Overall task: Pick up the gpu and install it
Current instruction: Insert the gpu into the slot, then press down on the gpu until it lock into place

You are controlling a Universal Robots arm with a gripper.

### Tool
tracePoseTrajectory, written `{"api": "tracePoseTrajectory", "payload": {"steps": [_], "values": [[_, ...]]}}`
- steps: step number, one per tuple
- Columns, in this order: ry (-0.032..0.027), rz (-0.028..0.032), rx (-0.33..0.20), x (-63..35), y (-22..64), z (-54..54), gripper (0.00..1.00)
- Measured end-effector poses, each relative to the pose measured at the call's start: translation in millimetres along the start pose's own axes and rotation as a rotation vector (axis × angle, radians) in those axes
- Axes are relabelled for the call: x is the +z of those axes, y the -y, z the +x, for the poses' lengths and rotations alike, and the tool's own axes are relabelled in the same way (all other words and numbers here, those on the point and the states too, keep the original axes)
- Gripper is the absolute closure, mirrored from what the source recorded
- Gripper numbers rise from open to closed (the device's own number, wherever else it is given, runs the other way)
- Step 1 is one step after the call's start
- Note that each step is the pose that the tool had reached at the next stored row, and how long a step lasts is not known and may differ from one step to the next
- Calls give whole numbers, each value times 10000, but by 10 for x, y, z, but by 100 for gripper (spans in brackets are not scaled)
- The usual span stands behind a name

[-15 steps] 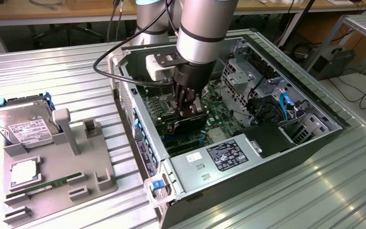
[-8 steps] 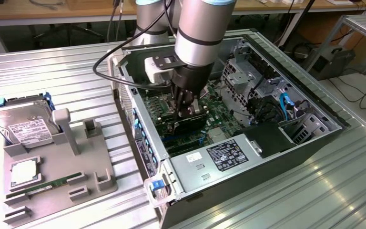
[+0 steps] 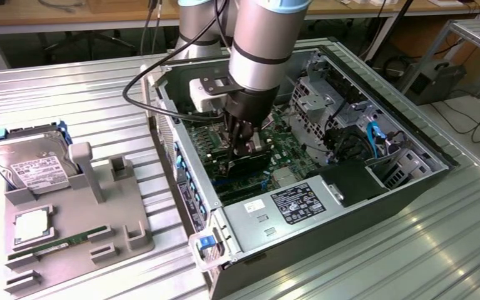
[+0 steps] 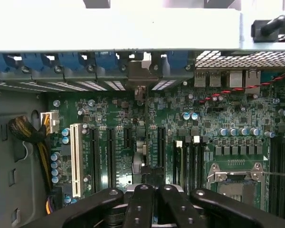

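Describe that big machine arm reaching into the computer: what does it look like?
The arm is a thick silver-grey metal tube with a light blue cap at its joint and a dark band around it. A white box-shaped block sits on its wrist, and black cables loop alongside. Its black gripper ends in slim, dark fingers.

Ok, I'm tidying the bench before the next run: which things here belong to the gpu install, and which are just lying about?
Job in hand:
- gpu
- gripper, shut on the gpu
- open computer case

Lying about:
- hard drive
- memory stick
- grey holder under both
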State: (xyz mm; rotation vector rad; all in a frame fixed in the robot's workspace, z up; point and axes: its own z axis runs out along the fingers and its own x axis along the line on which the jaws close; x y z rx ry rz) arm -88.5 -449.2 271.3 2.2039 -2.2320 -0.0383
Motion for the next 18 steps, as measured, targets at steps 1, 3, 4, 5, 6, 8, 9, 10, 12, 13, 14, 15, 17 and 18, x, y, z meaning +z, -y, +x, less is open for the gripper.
{"api": "tracePoseTrajectory", "payload": {"steps": [1,3,4,5,6,8,9,10,12,13,14,15,17,18], "values": [[-5,-2,0,2,0,0,89],[-3,-1,0,7,0,0,89],[-4,-1,1,7,0,0,89],[1,1,0,3,0,0,89],[10,5,1,-19,0,-1,89],[-2,0,0,-151,-3,-2,89],[-2,0,0,-176,-3,-3,89],[-2,-1,-1,-201,-4,-4,89],[-2,-1,-1,-220,-4,-5,89],[0,1,-1,-220,-4,-5,89],[0,0,-1,-220,-4,-5,89],[-2,-1,-1,-221,-5,-5,89],[-2,0,0,-221,-5,-5,89],[-2,-1,0,-221,-4,-5,89]]}}
